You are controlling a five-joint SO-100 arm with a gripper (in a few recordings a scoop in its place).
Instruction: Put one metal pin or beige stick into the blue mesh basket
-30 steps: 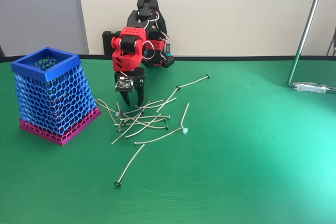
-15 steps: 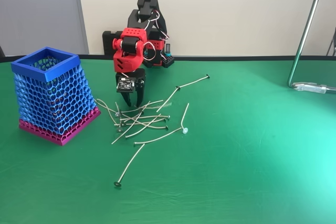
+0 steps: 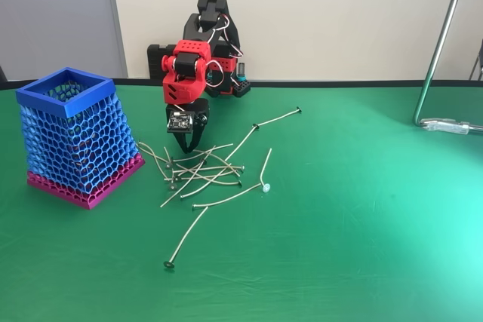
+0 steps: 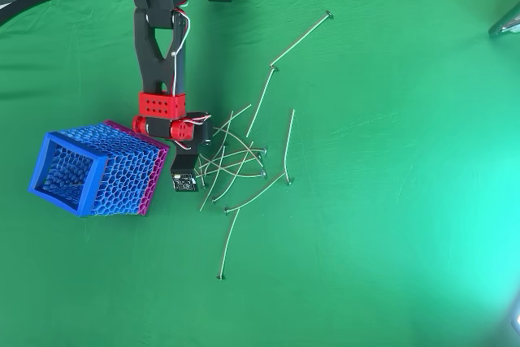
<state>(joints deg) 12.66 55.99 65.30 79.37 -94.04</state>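
Gripper (image 3: 186, 143) fingers closed together just now, tips down at pin pile (image 3: 202, 170).

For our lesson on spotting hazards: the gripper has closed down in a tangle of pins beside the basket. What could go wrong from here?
The pins lie crossed over one another, so the gripper may lift several or drag the pile. They are thin, so one could slip from the fingers. The blue mesh basket stands close by; a careless swing might knock it.

The table (image 3: 362, 246) wears a smooth, matt green cloth with a faint sheen at the right of the fixed view. The blue mesh basket (image 3: 74, 137) looks like matt plastic honeycomb with a solid rim. The metal pins (image 3: 200, 171) are thin, pale, dull-shining wire. The arm (image 4: 162, 62) is matt red and black plastic.
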